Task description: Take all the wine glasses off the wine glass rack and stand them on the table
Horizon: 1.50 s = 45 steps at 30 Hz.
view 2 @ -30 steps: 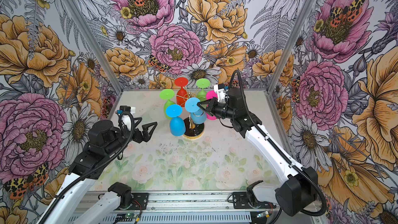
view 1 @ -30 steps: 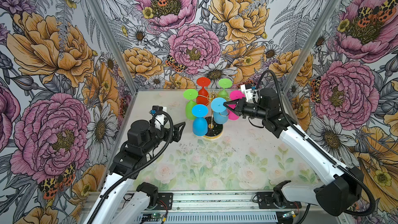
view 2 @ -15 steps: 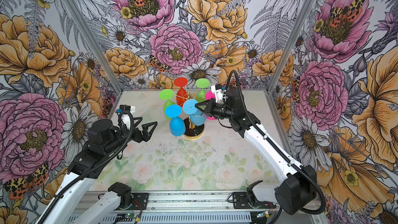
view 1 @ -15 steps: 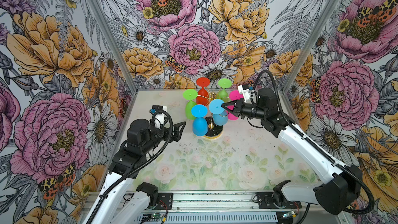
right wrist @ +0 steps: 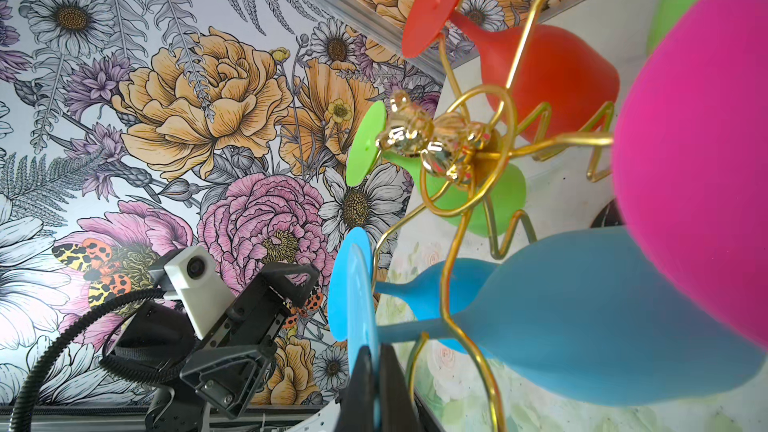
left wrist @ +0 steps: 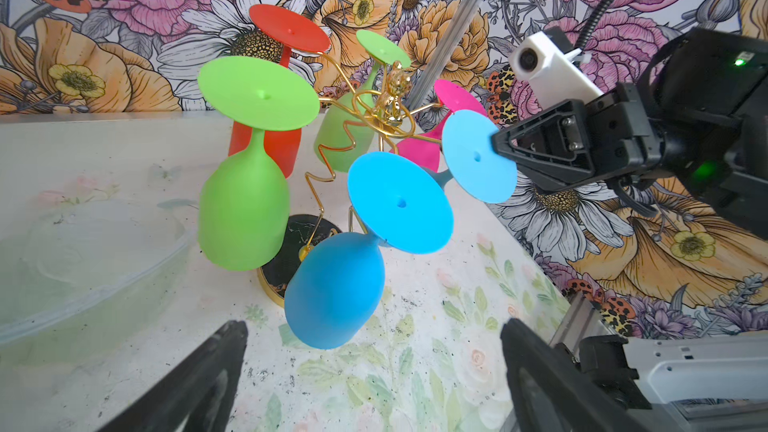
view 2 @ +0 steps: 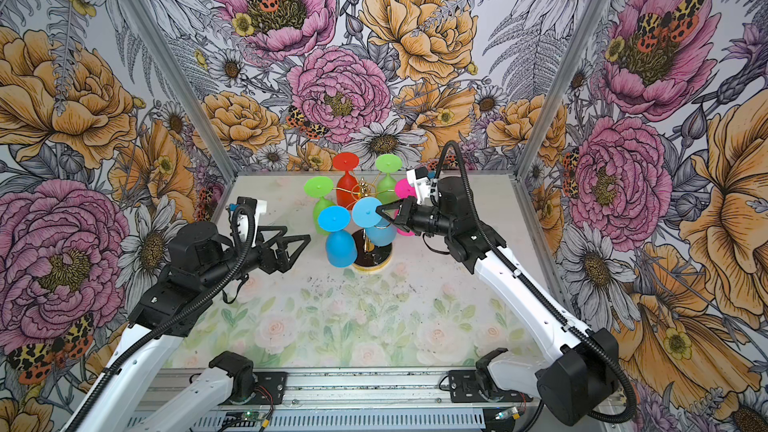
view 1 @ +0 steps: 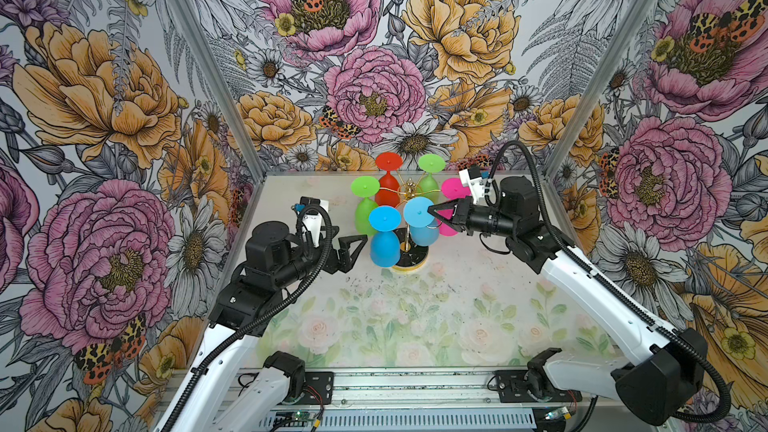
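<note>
Looking to the far middle of the table (view 1: 415, 326), you find the wine glass rack (view 1: 417, 258) upright on its round black base, with six glasses hanging bowl-down from its gold wire arms. Your right gripper (view 1: 432, 211) reaches in from the right and is clenched on the edge of the foot of the light blue wine glass (view 1: 417, 213), which hangs on the near right side of the rack. In the right wrist view the two fingers (right wrist: 395, 392) pinch that thin disc edge-on, and the stem runs between the gold wires of one arm, so the glass is on the rack. Its bowl hangs above the base. Your left gripper (view 2: 298, 233) hovers to the left of the rack, near the bowl of the darker blue glass (view 1: 384, 249) but apart from it. Its fingers are spread wide with nothing between them. The darker blue glass hangs on the near left side, just beside the light blue one. A green glass (view 1: 365, 187) hangs on the left, a red glass (view 1: 388, 162) at the far left, and a second green glass (view 1: 431, 163) at the far right. A pink glass (view 1: 453, 189) hangs on the right, partly hidden behind the right gripper in both top views.
</note>
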Each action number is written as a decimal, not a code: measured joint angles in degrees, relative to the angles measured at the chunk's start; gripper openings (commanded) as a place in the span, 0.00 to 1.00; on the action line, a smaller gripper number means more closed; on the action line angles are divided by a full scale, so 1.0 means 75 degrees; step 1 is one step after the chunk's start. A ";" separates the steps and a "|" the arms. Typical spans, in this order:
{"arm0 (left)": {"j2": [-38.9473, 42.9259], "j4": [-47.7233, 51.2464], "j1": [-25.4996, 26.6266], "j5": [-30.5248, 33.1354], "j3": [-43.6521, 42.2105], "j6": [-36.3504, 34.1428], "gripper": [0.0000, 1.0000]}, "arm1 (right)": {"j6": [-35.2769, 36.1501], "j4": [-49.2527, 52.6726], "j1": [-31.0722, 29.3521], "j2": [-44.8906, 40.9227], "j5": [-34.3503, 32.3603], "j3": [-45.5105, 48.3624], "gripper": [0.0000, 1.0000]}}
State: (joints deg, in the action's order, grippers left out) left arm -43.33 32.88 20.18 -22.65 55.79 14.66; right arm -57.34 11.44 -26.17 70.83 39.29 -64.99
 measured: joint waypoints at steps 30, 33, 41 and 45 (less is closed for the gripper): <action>-0.0571 0.0047 0.1378 -0.0545 0.0341 0.1233 0.83 | 0.1209 0.0877 -0.0076 -0.1510 0.0953 0.1239 0.00; -0.0662 0.0047 0.1699 -0.0571 0.0341 0.1335 0.81 | 0.1396 0.0909 -0.0125 -0.1734 0.1046 0.1370 0.00; -0.1099 -0.0146 0.2334 -0.0781 0.0332 0.1722 0.73 | 0.1810 0.0959 -0.0291 -0.2104 0.1268 0.1600 0.00; -0.1341 -0.0606 0.2503 -0.1093 0.0286 0.2060 0.65 | 0.1909 0.0997 -0.0367 -0.2107 0.1288 0.1661 0.00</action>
State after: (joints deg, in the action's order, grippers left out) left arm -53.39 28.34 38.96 -30.85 57.93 30.11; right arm -43.03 18.92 -28.93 55.02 48.95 -52.53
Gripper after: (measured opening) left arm 0.686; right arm 0.051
